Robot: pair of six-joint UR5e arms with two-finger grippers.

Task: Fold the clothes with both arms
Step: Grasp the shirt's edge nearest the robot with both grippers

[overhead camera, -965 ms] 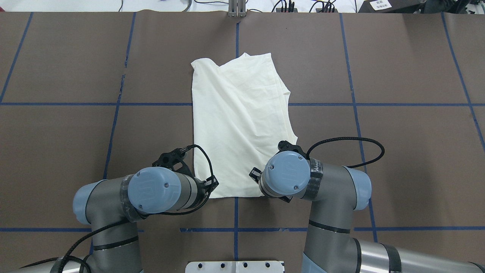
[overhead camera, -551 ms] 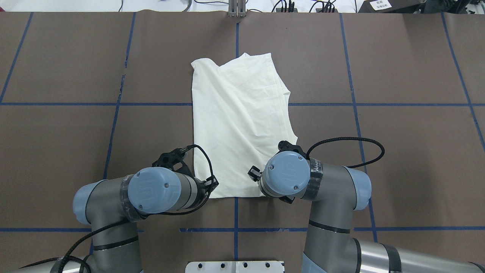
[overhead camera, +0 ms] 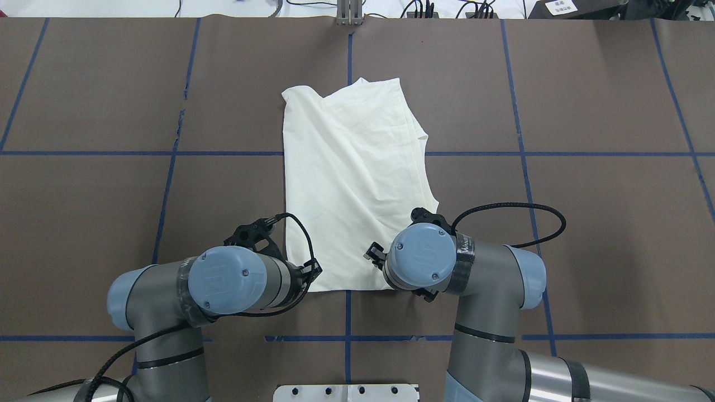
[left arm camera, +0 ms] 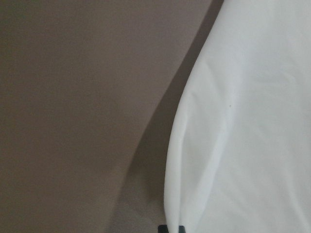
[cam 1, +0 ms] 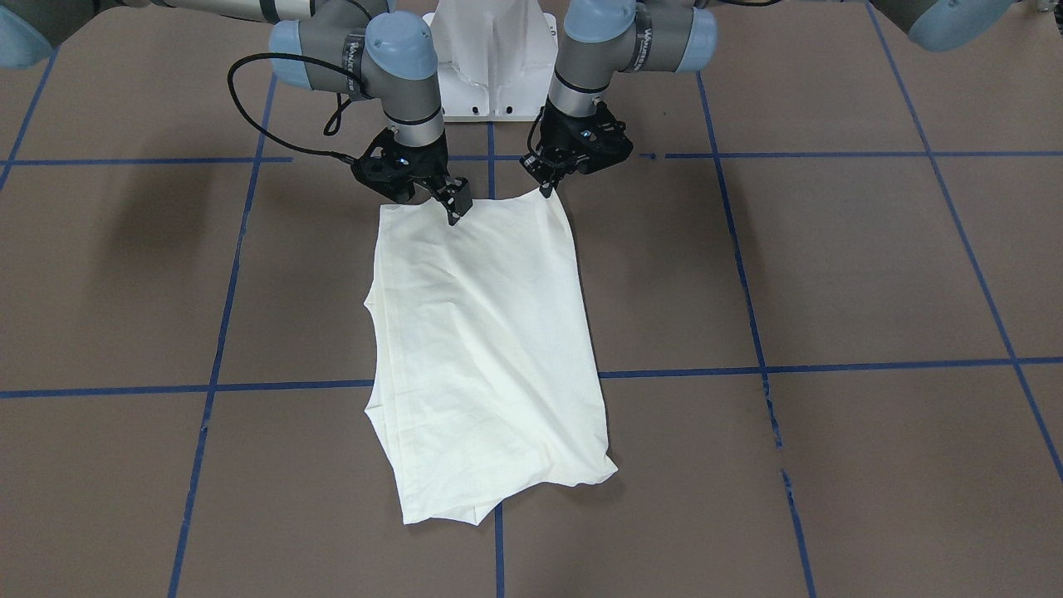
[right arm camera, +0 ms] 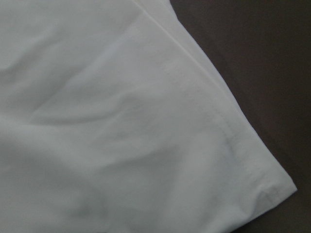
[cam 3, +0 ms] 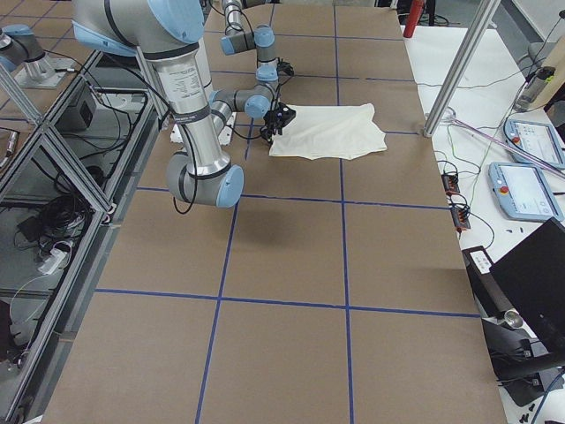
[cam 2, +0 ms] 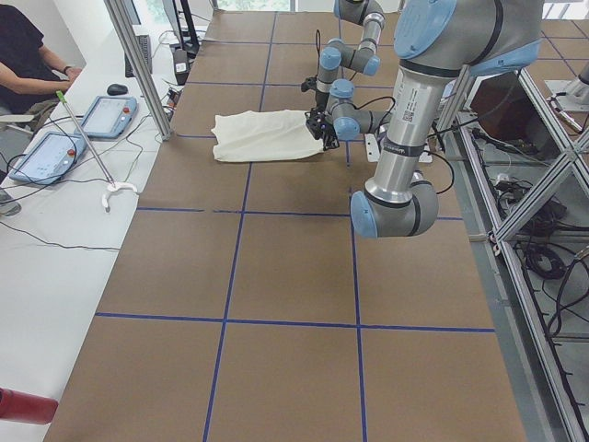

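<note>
The cream shirt (overhead camera: 352,178) lies folded in a tall rectangle at the table's middle, plain side up, no print showing; it also shows in the front view (cam 1: 482,349). My left gripper (cam 1: 546,191) is at the shirt's near corner, shut on the cloth, and the edge rises a little to it; in the overhead view it (overhead camera: 311,272) sits at the shirt's near left corner. My right gripper (cam 1: 454,209) touches the shirt just inside its near edge; it shows in the overhead view (overhead camera: 372,252) too. Its fingers are wide open, and they do not hold cloth.
The brown table (overhead camera: 586,234) carries a grid of blue tape lines (overhead camera: 525,167). The white pedestal base (cam 1: 494,58) stands between the arms. A black cable (overhead camera: 519,209) loops off the right wrist. Tablets and cables lie on the side benches (cam 2: 55,147).
My right gripper has opened in place at the shirt. The left arm and the shirt have not moved.
</note>
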